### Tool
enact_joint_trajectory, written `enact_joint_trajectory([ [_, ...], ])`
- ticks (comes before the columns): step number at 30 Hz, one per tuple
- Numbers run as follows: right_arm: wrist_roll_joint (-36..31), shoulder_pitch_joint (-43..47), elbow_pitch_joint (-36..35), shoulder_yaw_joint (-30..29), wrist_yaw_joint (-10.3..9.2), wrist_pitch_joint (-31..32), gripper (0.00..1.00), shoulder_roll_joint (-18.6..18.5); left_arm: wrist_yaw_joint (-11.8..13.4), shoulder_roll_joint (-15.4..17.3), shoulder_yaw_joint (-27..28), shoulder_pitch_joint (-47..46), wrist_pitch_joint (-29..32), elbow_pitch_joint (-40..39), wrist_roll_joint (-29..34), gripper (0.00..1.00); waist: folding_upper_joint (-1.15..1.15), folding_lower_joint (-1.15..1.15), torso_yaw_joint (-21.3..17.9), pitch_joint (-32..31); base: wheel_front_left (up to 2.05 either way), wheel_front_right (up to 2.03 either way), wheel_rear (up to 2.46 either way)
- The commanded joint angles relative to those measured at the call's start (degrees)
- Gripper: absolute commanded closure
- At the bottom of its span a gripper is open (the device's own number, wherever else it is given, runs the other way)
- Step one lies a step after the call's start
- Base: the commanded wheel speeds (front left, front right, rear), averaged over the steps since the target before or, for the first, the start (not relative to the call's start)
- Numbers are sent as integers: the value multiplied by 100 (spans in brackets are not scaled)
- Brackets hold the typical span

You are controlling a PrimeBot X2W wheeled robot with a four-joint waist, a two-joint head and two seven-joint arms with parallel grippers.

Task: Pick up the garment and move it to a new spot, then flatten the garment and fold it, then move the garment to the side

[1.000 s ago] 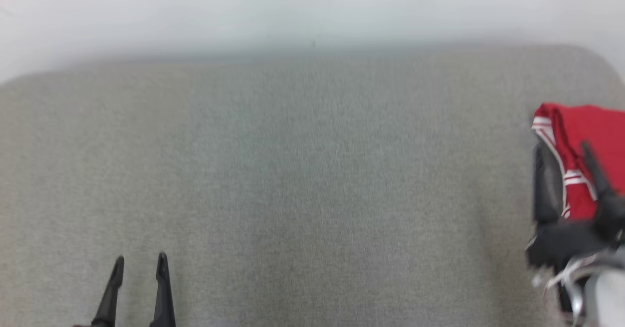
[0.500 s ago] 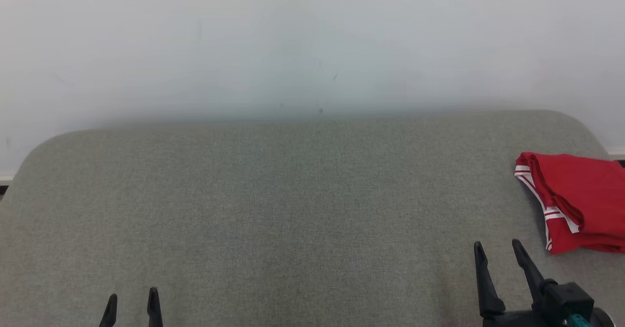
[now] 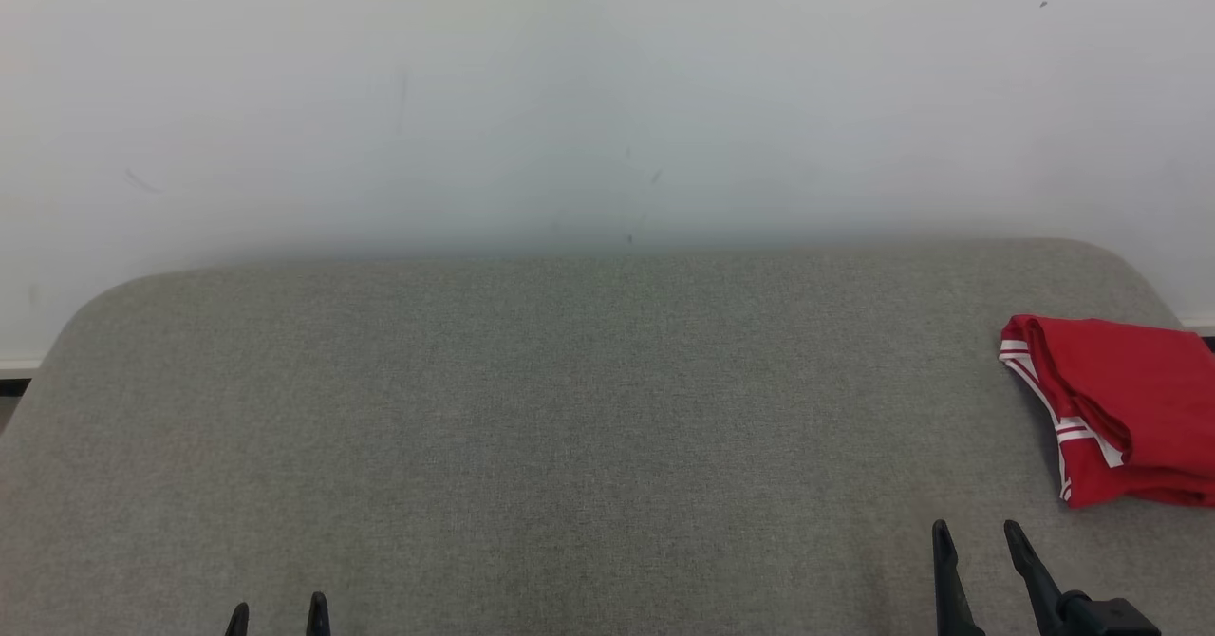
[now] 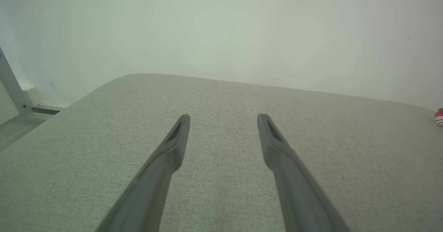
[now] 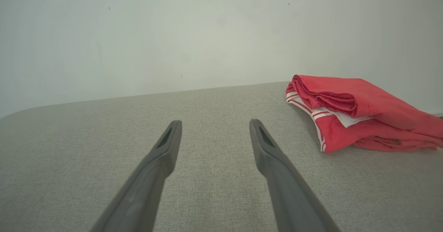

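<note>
The garment (image 3: 1115, 408) is red with white stripes at its edge, folded into a compact bundle at the far right of the grey padded surface (image 3: 570, 427). The right wrist view has the garment (image 5: 360, 114) to the right of my fingers, apart from them. My right gripper (image 3: 976, 530) stands open and empty at the lower right, short of the bundle. Low at the left edge, my left gripper (image 3: 277, 606) is open too, with nothing between its fingers. A sliver of the garment (image 4: 439, 117) peeks in at the right edge of the left wrist view.
A plain white wall (image 3: 607, 95) rises behind the grey surface, whose back corners are rounded. A pale metal frame leg (image 4: 12, 86) stands off the surface's left side in the left wrist view.
The head camera has tilted up, so the wall fills more of the picture. My right gripper has drawn back from over the garment to the lower right, leaving the bundle lying free.
</note>
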Motion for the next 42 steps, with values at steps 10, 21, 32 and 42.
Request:
enact_joint_trajectory([
  [10,127,-118,48,71,-13,-82,0,23,-12,-7,30,-16,-16,23,-1,0,0,0,-34,95,0,0,0],
  [21,191,-153,86,67,-13,-127,0,23,1,-8,36,-73,-16,28,25,0,0,0,-65,150,0,0,0],
  [32,200,-113,245,80,1,-106,100,11,5,-12,19,-32,22,177,-41,100,0,1,-51,173,0,0,0],
  [42,1219,-250,353,49,0,162,100,15,0,-17,64,-226,305,313,-1022,100,0,0,-53,201,0,0,0],
])
